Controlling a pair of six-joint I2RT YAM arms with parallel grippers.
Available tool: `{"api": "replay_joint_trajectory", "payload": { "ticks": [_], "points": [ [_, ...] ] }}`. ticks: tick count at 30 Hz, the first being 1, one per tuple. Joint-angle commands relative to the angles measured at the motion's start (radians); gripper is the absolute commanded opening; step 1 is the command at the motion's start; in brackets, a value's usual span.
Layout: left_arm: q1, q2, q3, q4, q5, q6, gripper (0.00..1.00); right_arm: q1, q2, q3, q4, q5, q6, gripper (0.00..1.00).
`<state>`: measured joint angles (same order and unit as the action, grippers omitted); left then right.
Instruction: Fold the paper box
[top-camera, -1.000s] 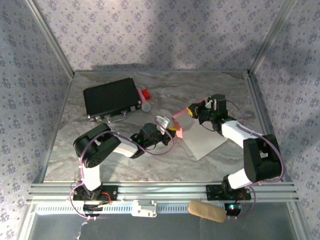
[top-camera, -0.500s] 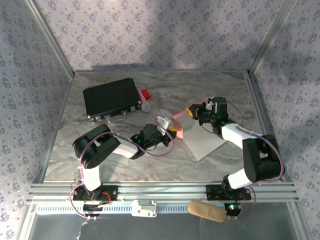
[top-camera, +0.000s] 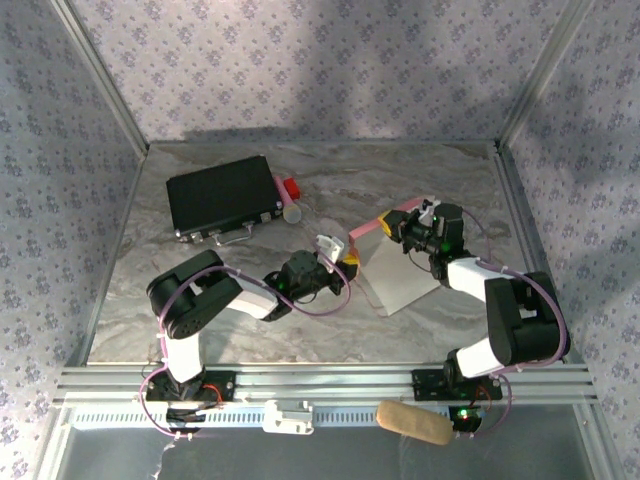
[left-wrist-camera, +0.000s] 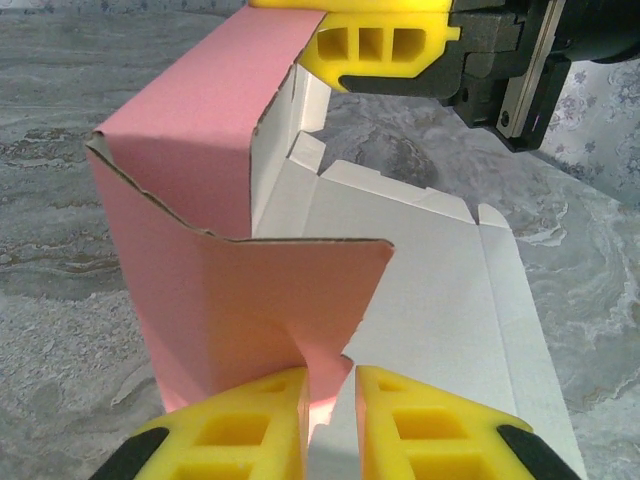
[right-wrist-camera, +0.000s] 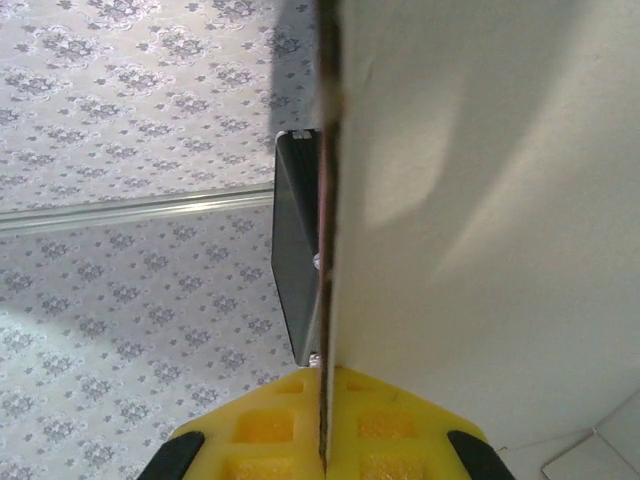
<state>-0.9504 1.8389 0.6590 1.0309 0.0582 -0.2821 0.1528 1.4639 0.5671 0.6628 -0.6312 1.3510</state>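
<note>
The paper box (top-camera: 405, 282) lies half-raised mid-table, its pale inner side up and a pink wall (left-wrist-camera: 200, 170) standing along its left edge. My left gripper (top-camera: 345, 263) is at the near left corner; its jaws (left-wrist-camera: 330, 385) are narrowly open around the tip of a pink flap, which touches the left pad with a slit to the right one. My right gripper (top-camera: 393, 222) is shut on the box's far edge, and its yellow finger (left-wrist-camera: 385, 45) pinches the top of the pink wall. In the right wrist view the cardboard (right-wrist-camera: 480, 200) runs edge-on into the closed pads (right-wrist-camera: 323, 400).
A black case (top-camera: 222, 195) lies at the back left, with a small red item (top-camera: 292, 187) and a pale cylinder (top-camera: 292, 211) beside it. The case's end (right-wrist-camera: 295, 250) shows behind the cardboard. A tan roll (top-camera: 413, 421) rests beyond the front rail.
The right gripper has moved slightly right and taken the far edge with it. The left gripper has shifted a little toward the front and its jaws have eased apart.
</note>
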Motion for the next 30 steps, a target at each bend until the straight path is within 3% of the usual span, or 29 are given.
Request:
{"api": "replay_joint_trajectory", "payload": {
  "ticks": [1,9,17,24,30],
  "points": [
    [-0.007,0.024,0.031,0.036,-0.014,0.0,0.19,-0.004,-0.012,-0.009,0.044,-0.025,0.009,0.0],
    [-0.007,0.029,0.042,0.027,-0.08,0.029,0.14,-0.003,-0.004,-0.008,0.045,-0.03,0.011,0.0],
    [-0.003,0.01,0.047,-0.029,-0.061,0.077,0.09,0.0,0.021,-0.001,0.05,-0.034,0.01,0.0],
    [0.012,0.002,0.073,-0.087,-0.103,0.106,0.1,0.011,0.03,-0.002,0.051,-0.025,-0.014,0.0],
    [0.033,0.005,0.083,-0.093,-0.094,0.11,0.1,0.012,0.082,-0.027,0.155,-0.027,-0.02,0.0]
  ]
}}
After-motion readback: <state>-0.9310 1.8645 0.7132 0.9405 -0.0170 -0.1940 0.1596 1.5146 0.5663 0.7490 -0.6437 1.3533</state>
